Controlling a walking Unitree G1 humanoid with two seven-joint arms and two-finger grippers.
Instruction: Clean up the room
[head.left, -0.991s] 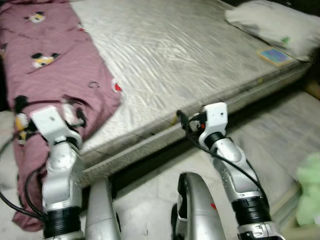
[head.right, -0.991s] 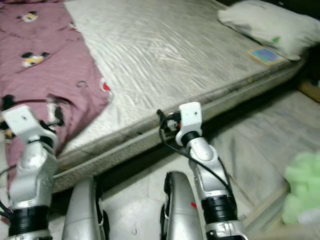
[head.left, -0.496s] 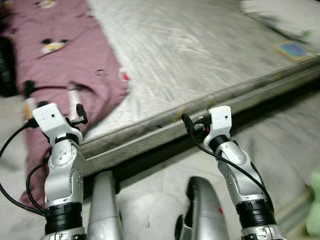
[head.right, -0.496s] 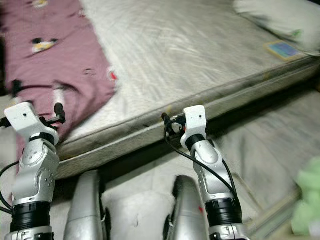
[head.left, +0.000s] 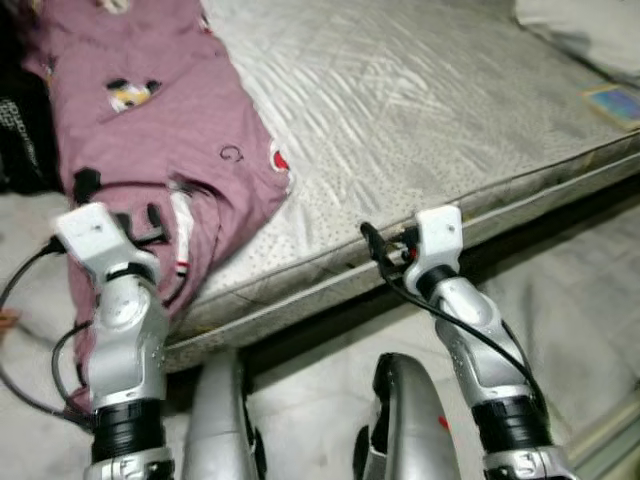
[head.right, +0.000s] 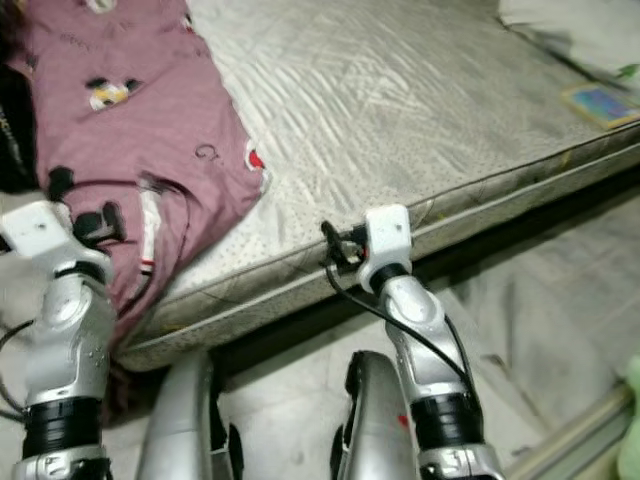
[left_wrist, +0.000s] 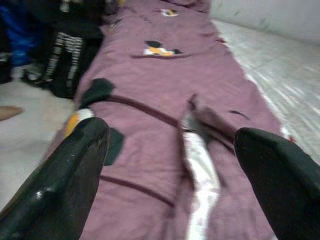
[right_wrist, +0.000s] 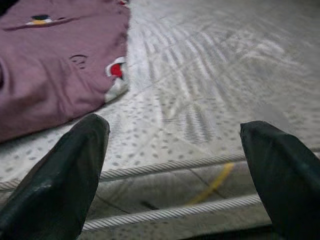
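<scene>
A mauve blanket (head.left: 170, 130) with cartoon prints lies along the left side of a bare grey-white mattress (head.left: 420, 110), and its near end droops over the front corner toward the floor. My left gripper (left_wrist: 170, 131) is open and points at the blanket's hanging end from a short way off, with nothing between its fingers. My left arm (head.left: 115, 300) is raised in front of that corner. My right gripper (right_wrist: 174, 125) is open too and faces the mattress's front edge (right_wrist: 165, 170); its arm (head.left: 450, 290) is held up at the middle.
A pale pillow (head.left: 585, 30) and a small colourful book (head.left: 612, 103) lie at the mattress's far right. Dark clothes or bags (left_wrist: 70, 55) are heaped on the floor left of the blanket. Pale floor (head.left: 570, 290) runs along the bed's front, where my own legs (head.left: 225, 420) stand.
The whole picture has shifted, so the camera has turned left toward the blanket. Both arms hold the same raised pose, fingers still apart.
</scene>
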